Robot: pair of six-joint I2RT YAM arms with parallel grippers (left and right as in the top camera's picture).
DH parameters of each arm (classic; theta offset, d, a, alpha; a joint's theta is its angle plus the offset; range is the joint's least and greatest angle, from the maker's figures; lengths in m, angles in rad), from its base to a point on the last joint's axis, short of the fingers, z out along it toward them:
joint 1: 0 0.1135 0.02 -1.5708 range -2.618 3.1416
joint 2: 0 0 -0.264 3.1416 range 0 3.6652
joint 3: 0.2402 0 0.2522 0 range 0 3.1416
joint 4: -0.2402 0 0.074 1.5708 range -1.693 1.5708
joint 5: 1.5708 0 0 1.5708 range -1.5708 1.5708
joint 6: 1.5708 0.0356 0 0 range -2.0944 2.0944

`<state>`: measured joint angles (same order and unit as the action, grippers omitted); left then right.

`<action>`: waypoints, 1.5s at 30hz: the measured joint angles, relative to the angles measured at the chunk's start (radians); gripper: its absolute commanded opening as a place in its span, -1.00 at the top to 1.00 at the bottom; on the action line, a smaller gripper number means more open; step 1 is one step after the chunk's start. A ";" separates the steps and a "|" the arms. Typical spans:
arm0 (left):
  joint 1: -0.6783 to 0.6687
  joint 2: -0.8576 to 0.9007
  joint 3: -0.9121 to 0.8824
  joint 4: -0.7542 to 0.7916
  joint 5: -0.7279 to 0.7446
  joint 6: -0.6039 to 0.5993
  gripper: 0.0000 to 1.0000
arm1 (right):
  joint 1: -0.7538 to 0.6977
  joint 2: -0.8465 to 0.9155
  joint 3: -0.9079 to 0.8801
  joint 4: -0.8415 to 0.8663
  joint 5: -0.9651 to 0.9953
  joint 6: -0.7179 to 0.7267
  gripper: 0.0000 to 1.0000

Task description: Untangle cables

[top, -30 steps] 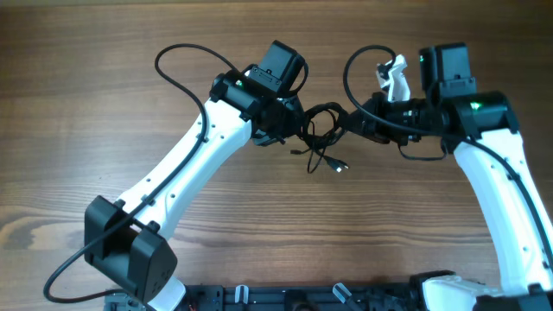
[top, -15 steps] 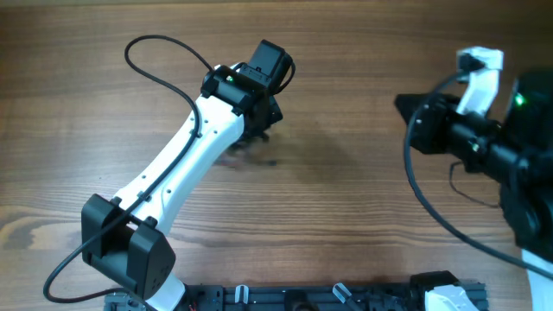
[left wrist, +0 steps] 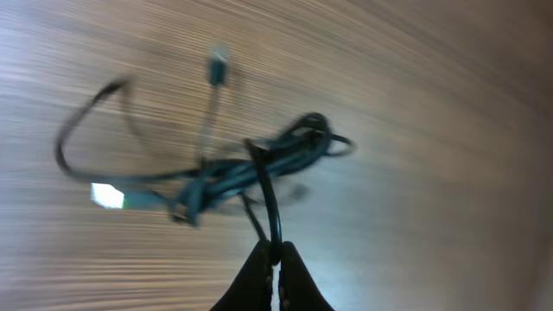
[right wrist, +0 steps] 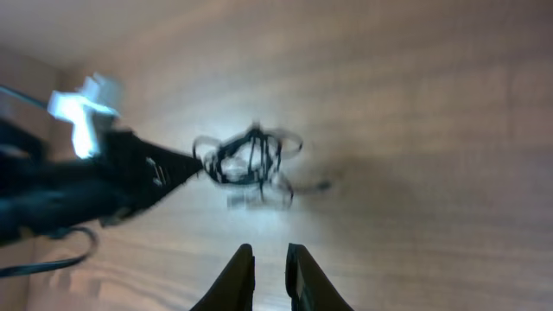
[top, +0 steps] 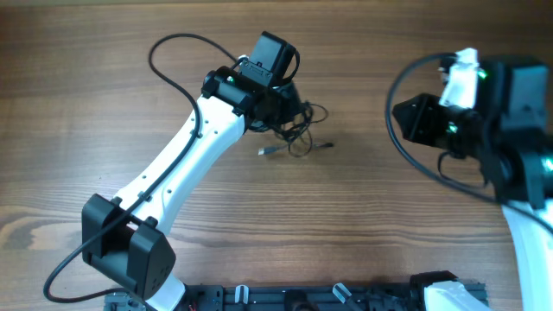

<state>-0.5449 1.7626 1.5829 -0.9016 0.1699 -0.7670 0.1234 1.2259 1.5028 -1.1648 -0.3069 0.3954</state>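
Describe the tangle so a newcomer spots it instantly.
On the wooden table, look at the left gripper near top centre. Pinched in it are the cables: a small knot of thin black cords with loose plug ends, thinner than the arms' own leads.

Overhead view: straight down on the counter (top: 363, 216) from high above. Left wrist view: from just behind the left end effector (left wrist: 273, 259), close upon the cables (left wrist: 259, 160) at its tips. Right wrist view: past the right end effector (right wrist: 266, 259) toward the same cables, farther ahead; all three views share them.
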 measured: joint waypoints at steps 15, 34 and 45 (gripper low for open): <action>0.000 -0.106 -0.001 0.163 0.422 0.013 0.92 | 0.000 0.309 -0.009 -0.085 -0.134 -0.110 -0.36; 0.000 -0.125 -0.002 0.162 0.549 -0.085 0.92 | 0.000 0.340 -0.012 -0.020 -0.026 -0.298 -0.83; 0.002 -0.127 -0.002 0.185 0.645 -0.111 0.92 | 0.000 0.365 -0.028 0.021 -0.016 -0.330 -0.09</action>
<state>-0.5434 1.6352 1.5810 -0.7166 0.8150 -0.8780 0.1234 1.5913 1.4746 -1.1435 -0.3233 0.0658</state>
